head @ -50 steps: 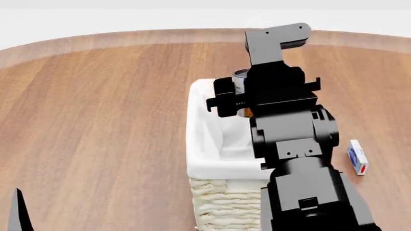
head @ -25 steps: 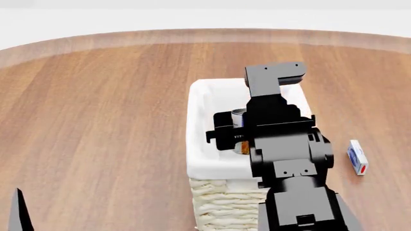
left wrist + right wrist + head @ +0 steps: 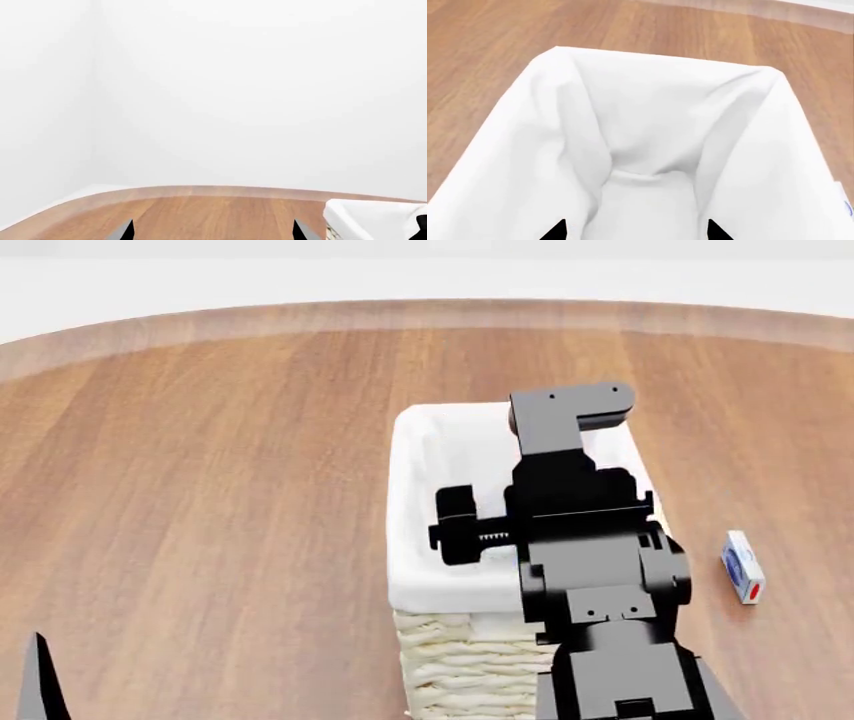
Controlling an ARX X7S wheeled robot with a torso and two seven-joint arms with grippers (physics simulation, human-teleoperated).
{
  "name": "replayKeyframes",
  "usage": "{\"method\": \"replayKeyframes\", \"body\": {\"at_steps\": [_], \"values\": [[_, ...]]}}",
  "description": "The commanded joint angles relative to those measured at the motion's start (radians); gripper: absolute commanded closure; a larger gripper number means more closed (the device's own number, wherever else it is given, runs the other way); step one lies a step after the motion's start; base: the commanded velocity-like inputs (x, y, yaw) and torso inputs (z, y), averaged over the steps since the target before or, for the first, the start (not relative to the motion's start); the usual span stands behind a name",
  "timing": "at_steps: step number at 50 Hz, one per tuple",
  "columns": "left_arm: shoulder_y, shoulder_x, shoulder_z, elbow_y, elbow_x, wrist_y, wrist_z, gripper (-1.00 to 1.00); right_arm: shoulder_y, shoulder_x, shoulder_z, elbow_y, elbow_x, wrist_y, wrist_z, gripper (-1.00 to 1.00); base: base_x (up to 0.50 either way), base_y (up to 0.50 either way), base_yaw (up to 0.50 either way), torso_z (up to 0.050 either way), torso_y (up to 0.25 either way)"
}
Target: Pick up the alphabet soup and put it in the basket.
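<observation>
The basket point(image 3: 414, 490), cream wicker with a white cloth lining, stands in the middle of the wooden table. My right arm hangs over it, and my right gripper point(image 3: 470, 525) points down into its opening. In the right wrist view the gripper point(image 3: 635, 231) is open and empty, with only the white lining of the basket point(image 3: 527, 125) below it. The alphabet soup is hidden in every view. My left gripper point(image 3: 212, 231) is open and empty, low at the near left point(image 3: 38, 680). A corner of the basket point(image 3: 360, 215) shows in the left wrist view.
A small white and blue box with a red end point(image 3: 742, 565) lies on the table to the right of the basket. The table's curved far edge point(image 3: 400, 310) runs along the back, with a white wall behind it.
My right arm came down over the basket with a can between its jaws. The can no longer shows, and the jaws now stand apart and empty. The left arm has not moved.
</observation>
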Motion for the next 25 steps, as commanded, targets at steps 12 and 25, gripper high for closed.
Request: {"method": "replayKeyframes", "body": {"at_steps": [12, 25], "values": [[-0.006, -0.004, 0.005, -0.01, -0.003, 0.002, -0.004, -1.0, -0.004, 0.008, 0.089, 0.0, -0.004, -0.527, 0.038, -1.0, 0.0, 0.0, 0.0, 0.0, 0.0], [-0.009, -0.005, 0.012, -0.01, -0.002, -0.002, -0.007, -1.0, 0.024, 0.0, 0.149, -0.001, 0.01, -0.731, 0.089, -1.0, 0.0, 0.0, 0.0, 0.0, 0.0]]}}
